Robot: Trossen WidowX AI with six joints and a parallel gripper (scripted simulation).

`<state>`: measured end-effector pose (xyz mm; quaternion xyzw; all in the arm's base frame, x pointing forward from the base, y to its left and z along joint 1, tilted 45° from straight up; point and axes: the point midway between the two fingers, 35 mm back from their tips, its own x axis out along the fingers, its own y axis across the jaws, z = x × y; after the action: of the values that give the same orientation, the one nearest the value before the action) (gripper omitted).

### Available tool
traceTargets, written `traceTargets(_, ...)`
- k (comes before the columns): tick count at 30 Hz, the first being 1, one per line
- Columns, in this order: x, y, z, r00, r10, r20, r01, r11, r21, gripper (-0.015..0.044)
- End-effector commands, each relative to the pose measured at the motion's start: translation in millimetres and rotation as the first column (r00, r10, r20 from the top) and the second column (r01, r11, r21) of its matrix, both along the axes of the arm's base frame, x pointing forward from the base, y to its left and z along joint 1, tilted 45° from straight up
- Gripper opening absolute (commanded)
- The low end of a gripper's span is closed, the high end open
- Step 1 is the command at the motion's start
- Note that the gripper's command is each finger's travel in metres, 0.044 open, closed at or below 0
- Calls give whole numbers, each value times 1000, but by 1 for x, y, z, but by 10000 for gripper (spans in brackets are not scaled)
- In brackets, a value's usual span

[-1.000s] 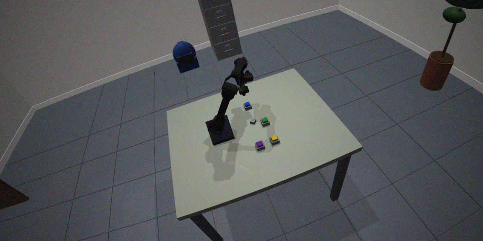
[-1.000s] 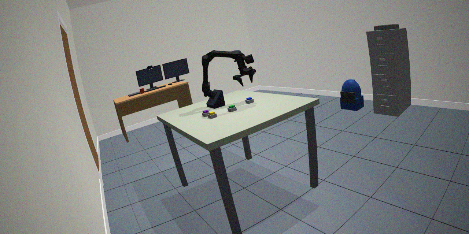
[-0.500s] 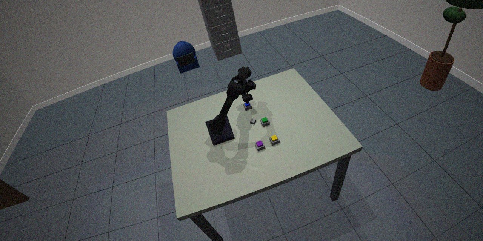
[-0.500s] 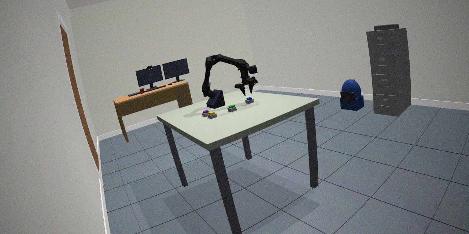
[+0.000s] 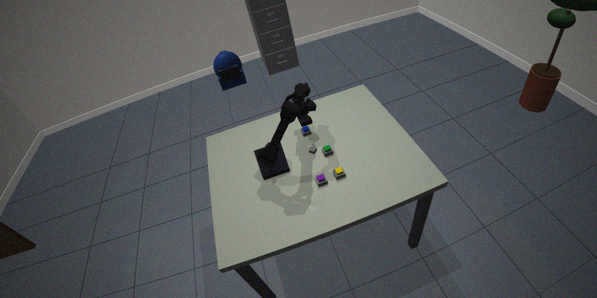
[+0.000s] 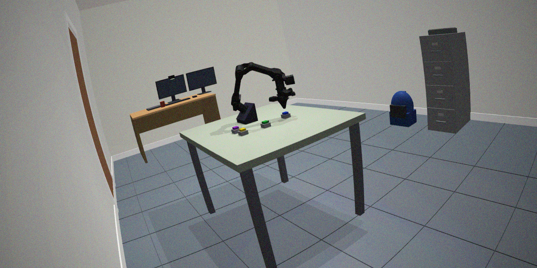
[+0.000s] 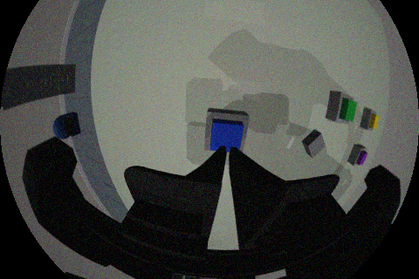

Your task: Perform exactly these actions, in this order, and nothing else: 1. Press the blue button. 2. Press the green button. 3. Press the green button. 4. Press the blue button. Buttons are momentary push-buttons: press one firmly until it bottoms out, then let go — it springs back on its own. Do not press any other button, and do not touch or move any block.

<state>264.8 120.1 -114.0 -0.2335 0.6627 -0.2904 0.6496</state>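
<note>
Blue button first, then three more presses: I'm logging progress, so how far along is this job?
Nothing looks pressed yet. In hand: the end effector, shut and holding nothing, hangs above the blue button, clear of it in the exterior view, its tips aimed at the cap. Left: all four presses, blue, the green button twice, then blue, avoiding the grey block between them.
</note>
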Motion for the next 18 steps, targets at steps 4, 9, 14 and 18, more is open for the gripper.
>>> traceTargets(4,0,-7,-6,1000,5,0,-5,1000,-4,20)
traceTargets(9,0,-12,-12,1000,5,0,-5,1000,-4,20)
traceTargets(14,0,-18,-18,1000,5,1,-5,1000,-5,20)
traceTargets(18,-1,-23,-22,1000,5,1,-5,1000,-5,20)
